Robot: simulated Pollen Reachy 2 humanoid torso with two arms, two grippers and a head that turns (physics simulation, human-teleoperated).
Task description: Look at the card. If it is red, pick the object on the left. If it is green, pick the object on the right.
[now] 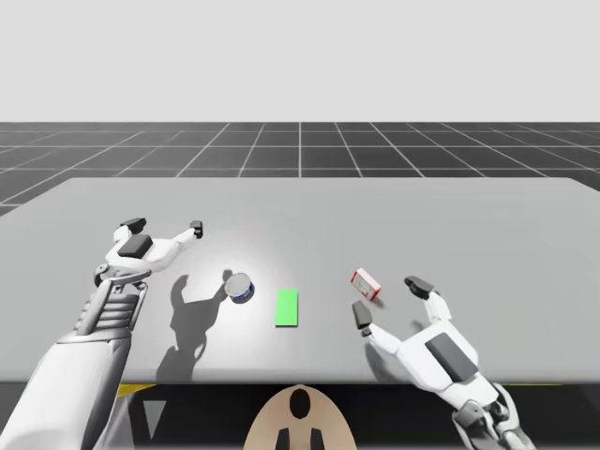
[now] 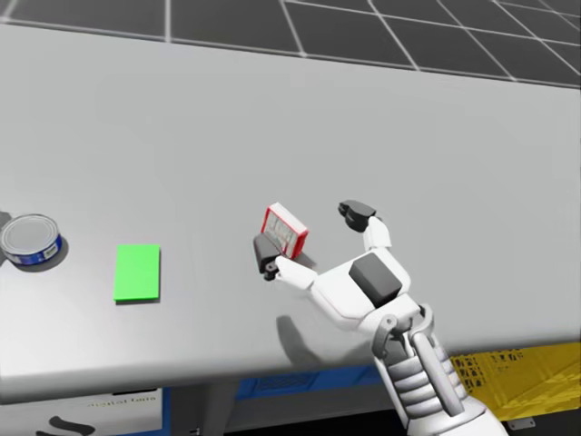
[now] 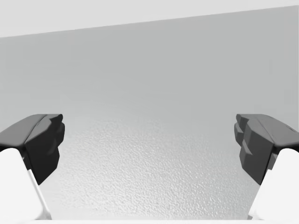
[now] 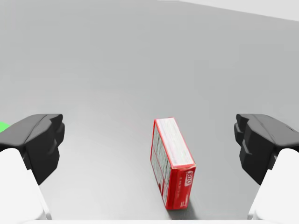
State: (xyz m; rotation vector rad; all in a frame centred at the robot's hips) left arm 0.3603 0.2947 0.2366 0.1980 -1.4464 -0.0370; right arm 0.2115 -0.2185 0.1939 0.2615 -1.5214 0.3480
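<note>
1. Grey table [image 1: 300, 211] fills the scene, with dark grid floor [image 1: 300, 141] past its far edge and a pale blank backdrop above.
2. Green card [image 1: 287, 307] lies flat on the table, around the middle, toward the near edge.
3. Blue-and-silver can [image 1: 239, 287] sits just left of the card and slightly farther back, silver top facing up, not touching the card.
4. Red box [image 4: 170, 161] lies on the table right of the card. It is apart from the card and well apart from the can, so the card sits between the two objects.
5. Right gripper [image 1: 389, 300] comes in from the near right, low over the table, fingers spread wide. The red box is ahead of it, in line with the gap between the fingers. Right wrist view shows bare table on both sides of the box, so neither finger touches it and nothing is held.
6. Left gripper [image 1: 165, 226] is over the left part of the table, left of the can and farther back. Its fingers are spread wide with bare table between them, and it holds nothing. Its shadow falls on the table beside the can.
</note>
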